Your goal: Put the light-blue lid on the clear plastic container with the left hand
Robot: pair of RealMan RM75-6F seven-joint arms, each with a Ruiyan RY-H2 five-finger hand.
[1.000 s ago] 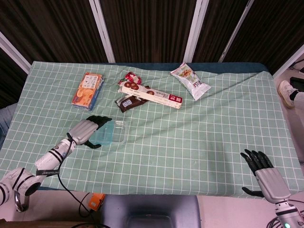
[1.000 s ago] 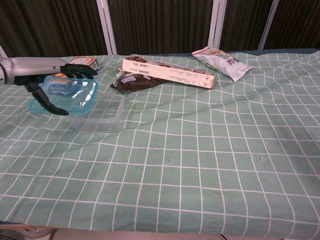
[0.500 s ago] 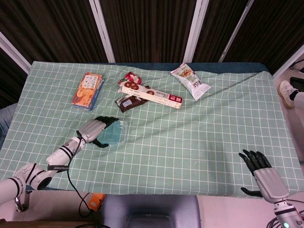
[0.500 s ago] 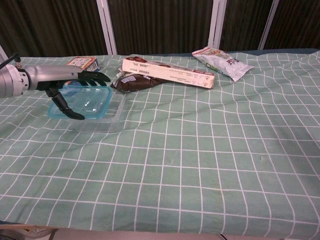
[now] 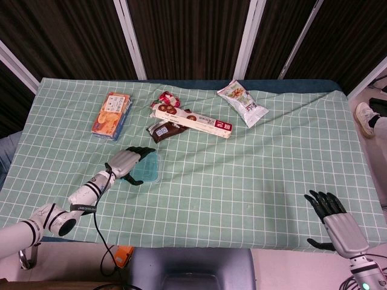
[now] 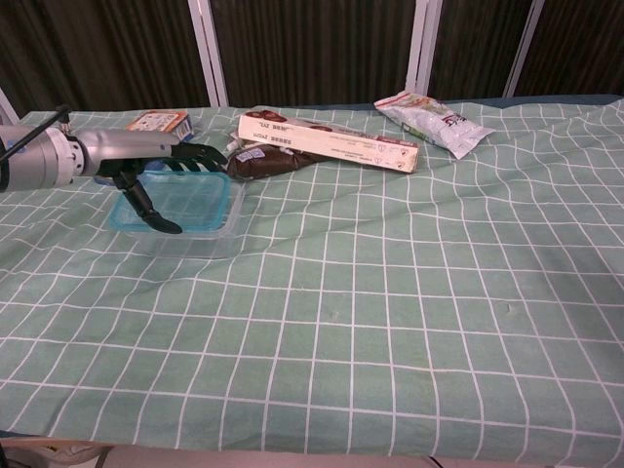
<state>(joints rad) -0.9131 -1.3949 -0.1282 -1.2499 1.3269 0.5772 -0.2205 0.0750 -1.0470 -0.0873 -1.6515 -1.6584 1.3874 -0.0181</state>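
The light-blue lid lies flat on top of the clear plastic container, whose rim shows just under and to the right of it. My left hand holds the lid by its left side, fingers stretched over the top and thumb lying over it at the near edge. My right hand hangs off the table's near right corner with its fingers apart and nothing in it; the chest view does not show it.
Behind the container lie a dark brown snack pack and a long cream box. An orange-and-blue box sits at the back left, a white snack bag at the back right.
My left hand has carried the lid rightward and down from a raised, tilted pose left of the container, and the lid now sits level over it. The right hand barely moved.
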